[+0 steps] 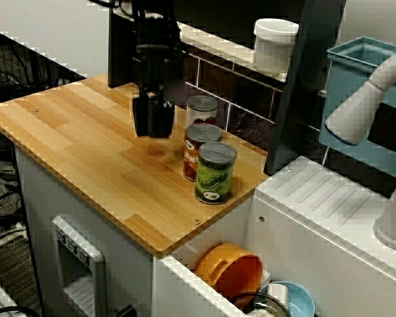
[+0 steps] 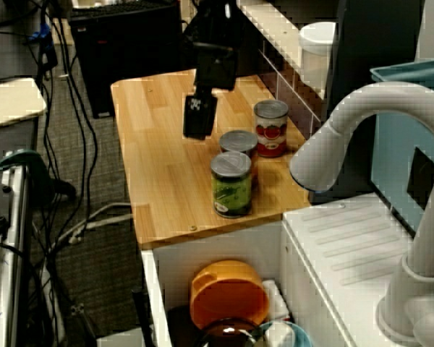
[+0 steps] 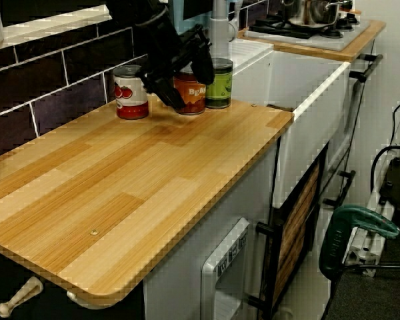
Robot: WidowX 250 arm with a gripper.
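My hand (image 1: 152, 131) hangs empty, fingers spread, over the bench (image 1: 79, 132) just left of the orange can (image 1: 199, 144), which stands between the tomato can (image 1: 202, 109) and green can (image 1: 215, 173); none grasped yet.
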